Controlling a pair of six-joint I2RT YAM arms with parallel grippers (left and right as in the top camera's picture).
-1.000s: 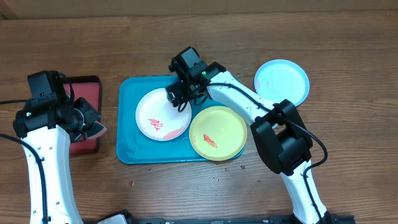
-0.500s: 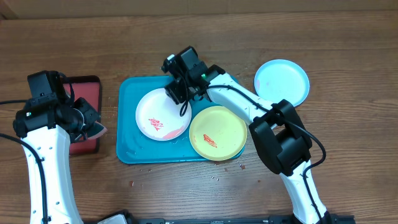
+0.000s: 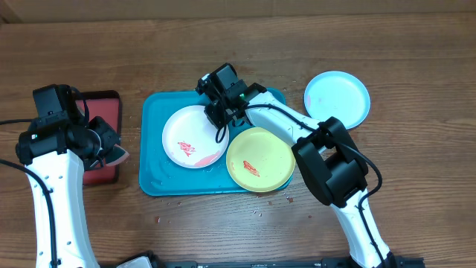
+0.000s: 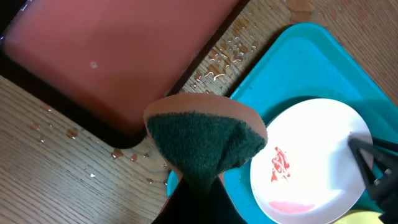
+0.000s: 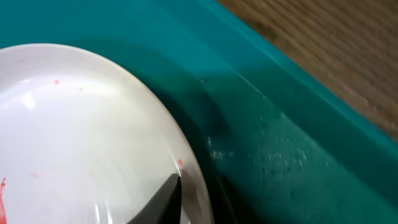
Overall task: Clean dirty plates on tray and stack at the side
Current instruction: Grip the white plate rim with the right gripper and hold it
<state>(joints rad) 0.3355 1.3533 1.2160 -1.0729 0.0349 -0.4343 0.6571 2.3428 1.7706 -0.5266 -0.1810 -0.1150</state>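
On the teal tray (image 3: 152, 152) lie a white plate (image 3: 190, 138) with red smears and a yellow-green plate (image 3: 260, 158) with one red smear; the yellow-green one overhangs the tray's right front corner. A pale blue plate (image 3: 336, 98) rests on the table to the right. My right gripper (image 3: 221, 114) is closing on the white plate's far right rim (image 5: 186, 168); one dark finger (image 5: 163, 200) lies on top and the other is hidden below. Left of the tray, my left gripper (image 4: 199, 186) hangs shut on a folded green-faced sponge (image 4: 205, 140).
A dark-rimmed red tray (image 3: 100, 110) sits at the far left, partly under my left arm. Water droplets (image 4: 217, 62) dot the wood between it and the teal tray (image 4: 298, 56). Crumbs lie on the table in front of the teal tray.
My right gripper has shifted slightly right along the white plate's far rim and has gone from wide open to nearly shut on it. The left arm and sponge have not moved.
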